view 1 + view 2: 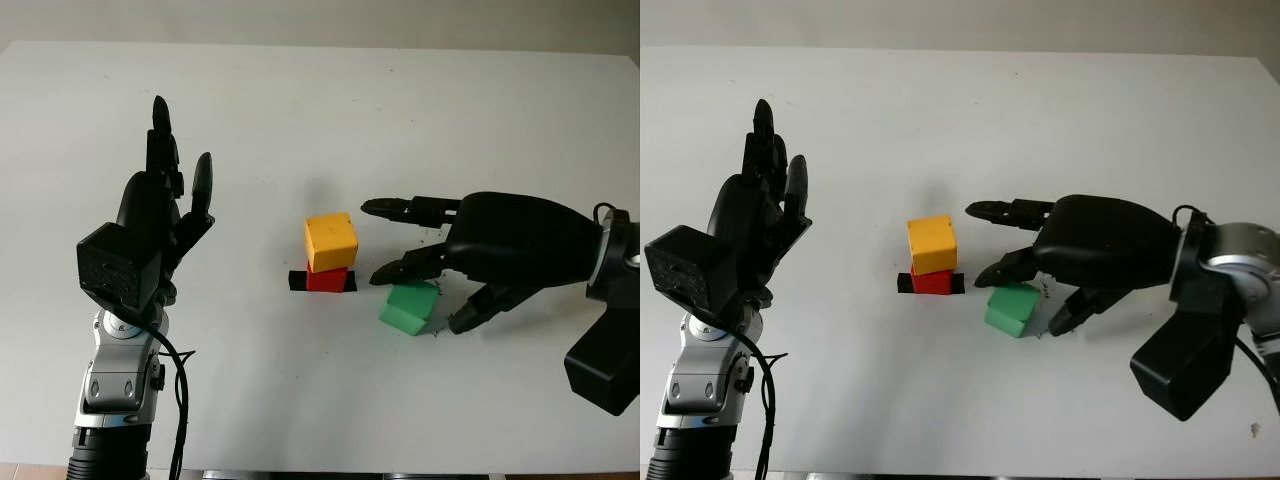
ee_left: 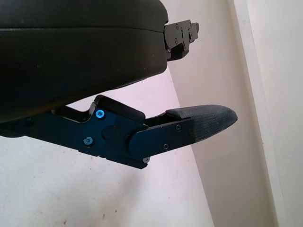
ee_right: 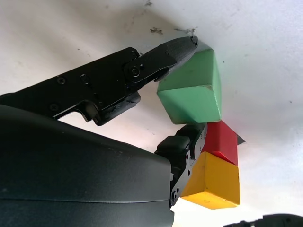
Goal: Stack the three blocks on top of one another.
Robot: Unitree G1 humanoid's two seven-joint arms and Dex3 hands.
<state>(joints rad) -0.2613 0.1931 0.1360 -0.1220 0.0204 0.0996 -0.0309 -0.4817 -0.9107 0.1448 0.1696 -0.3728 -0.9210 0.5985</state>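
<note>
2 blocks already stand as a stack near the middle of the white bench (image 1: pixel 320 110): the yellow block (image 1: pixel 331 241) sits on top of the red block (image 1: pixel 327 279), turned a little so its edges do not line up with the one below. The red block rests on a small black mark (image 1: pixel 297 282) on the bench, which sticks out on both sides of it. The yellow block is a plain cube with rounded corners and a lighter top face; the red one is mostly hidden under it, with only its front face showing.

The green block (image 1: pixel 410 306) lies on the bench just beside the stack, on the robot's right, apart from the red block by a narrow gap. It is tilted, one edge raised, rather than sitting flat. In the right wrist view a fingertip (image 3: pixel 177 47) is close to its upper edge, and another finger (image 3: pixel 182 142) sits between the green block and the stack.

The right hand (image 1: pixel 425 262) reaches in from the right and is still open around the green block, with 1 finger on the near right side, 1 at the side facing the stack, and a longer finger stretched above toward the yellow block without touching it.

The left hand (image 1: pixel 165 215) is held up above the left part of the bench, well apart from the blocks, open and holding nothing.
</note>
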